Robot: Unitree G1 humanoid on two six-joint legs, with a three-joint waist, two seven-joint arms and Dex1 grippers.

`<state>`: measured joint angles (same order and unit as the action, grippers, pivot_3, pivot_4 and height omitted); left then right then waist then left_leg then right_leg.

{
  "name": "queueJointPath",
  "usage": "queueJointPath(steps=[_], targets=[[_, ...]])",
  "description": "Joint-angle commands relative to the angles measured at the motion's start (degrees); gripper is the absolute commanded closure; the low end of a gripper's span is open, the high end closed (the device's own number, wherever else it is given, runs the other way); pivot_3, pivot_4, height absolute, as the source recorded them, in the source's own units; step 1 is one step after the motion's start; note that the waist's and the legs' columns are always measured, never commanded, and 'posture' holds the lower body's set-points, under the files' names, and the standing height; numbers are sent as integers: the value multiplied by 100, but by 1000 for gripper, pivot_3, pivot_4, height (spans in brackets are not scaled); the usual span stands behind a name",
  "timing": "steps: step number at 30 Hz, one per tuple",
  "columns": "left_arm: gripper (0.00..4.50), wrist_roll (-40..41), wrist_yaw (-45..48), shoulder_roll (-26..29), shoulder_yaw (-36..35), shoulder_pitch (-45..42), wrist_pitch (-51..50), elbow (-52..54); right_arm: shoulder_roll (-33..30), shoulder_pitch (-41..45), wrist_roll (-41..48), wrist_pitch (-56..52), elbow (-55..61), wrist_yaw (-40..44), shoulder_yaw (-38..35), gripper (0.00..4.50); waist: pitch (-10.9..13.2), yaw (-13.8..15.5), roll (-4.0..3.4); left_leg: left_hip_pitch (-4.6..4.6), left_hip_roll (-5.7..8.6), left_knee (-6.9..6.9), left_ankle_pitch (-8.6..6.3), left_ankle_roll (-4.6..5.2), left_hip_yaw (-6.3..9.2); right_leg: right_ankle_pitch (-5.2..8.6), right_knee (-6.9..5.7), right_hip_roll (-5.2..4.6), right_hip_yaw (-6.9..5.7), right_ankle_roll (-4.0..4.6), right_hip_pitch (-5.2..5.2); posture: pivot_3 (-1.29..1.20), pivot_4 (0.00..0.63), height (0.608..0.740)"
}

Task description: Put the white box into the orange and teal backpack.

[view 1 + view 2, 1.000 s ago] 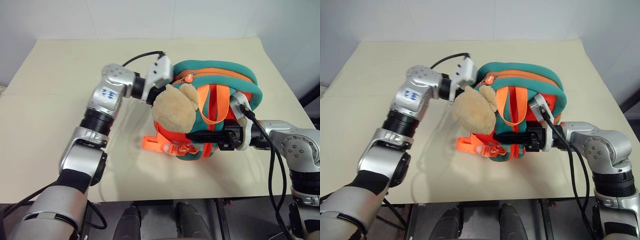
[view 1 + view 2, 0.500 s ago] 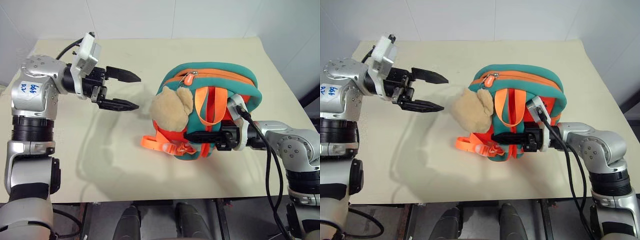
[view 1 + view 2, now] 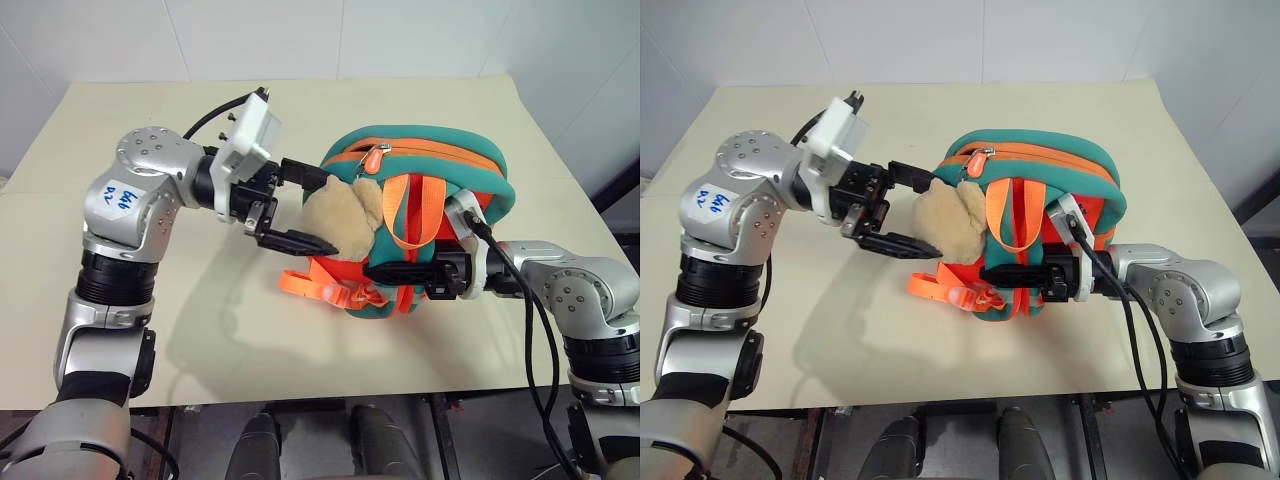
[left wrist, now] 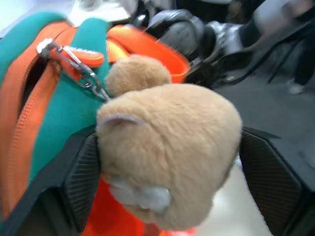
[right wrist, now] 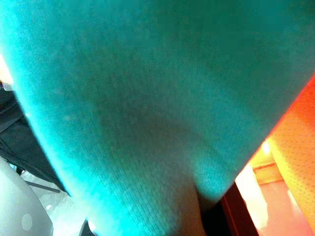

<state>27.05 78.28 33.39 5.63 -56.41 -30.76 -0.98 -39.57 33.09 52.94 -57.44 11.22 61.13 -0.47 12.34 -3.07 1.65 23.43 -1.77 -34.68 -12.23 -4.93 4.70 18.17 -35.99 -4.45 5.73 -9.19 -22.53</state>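
Note:
The orange and teal backpack (image 3: 440,160) stands on the table, its zipped top facing up. A tan plush toy (image 3: 340,215) hangs on its left side. My left gripper (image 3: 312,208) is open, one finger on each side of the plush toy (image 4: 167,142) and the pads (image 4: 83,182) close against it. My right gripper (image 3: 385,271) reaches in from the right and is shut on the backpack's front among the teal and orange straps. Teal fabric (image 5: 147,113) lies right against it in the right wrist view. The white box is out of view.
The cream table (image 3: 150,330) has open room left of and behind the backpack. Orange webbing with a buckle (image 3: 315,285) trails onto the table at the backpack's front left. The table's near edge runs just below both arms.
My left gripper swung away from the backpack to the left, then came back and now straddles the plush toy with its jaws a little wider. The right arm and the backpack stayed put.

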Motion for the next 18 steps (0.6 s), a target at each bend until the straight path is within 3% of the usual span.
queueJointPath(steps=[1, 5, 10, 15, 18], targets=[[1584, 25, -39, 64, -84, -37, 93, -8, 43, 33, 37, 58, 158, 44, -28, 4500, 0, -2, 0, 0, 0, 1, 0, 0, 0, 0, 0, 0, 0, 0, 0, 0, 150, 740], [2760, 64, 84, 321, -289, -223, 132, -287, 50, 7, 49, 54, 185, 21, -52, 4500, 0, -8, 0, -1, 0, 2, 0, 0, 0, 0, 0, 0, 0, 0, -1, 0, 150, 740], [3766, -262, 392, 947, -371, -677, 562, -1369, 47, -46, 80, 32, 241, -7, -97, 4500, 0, -15, 0, -2, 0, 2, 0, 0, 0, 0, 0, 1, 0, 1, -2, 0, 150, 740], [3873, -767, 271, 1170, -397, -1140, 1259, -3012, 49, -101, 135, 2, 326, -76, -154, 4500, 0, -1, 0, 0, 0, 6, 0, 0, 0, 0, 4, 1, 0, 1, -2, 0, 150, 740], [3873, -1101, 433, 1240, -214, -690, 1591, -3703, 64, -149, 207, -13, 394, -162, -221, 4500, -1, -19, -2, -1, 0, 10, -1, 2, -1, 1, 4, 1, 0, 1, -2, 0, 150, 740]])
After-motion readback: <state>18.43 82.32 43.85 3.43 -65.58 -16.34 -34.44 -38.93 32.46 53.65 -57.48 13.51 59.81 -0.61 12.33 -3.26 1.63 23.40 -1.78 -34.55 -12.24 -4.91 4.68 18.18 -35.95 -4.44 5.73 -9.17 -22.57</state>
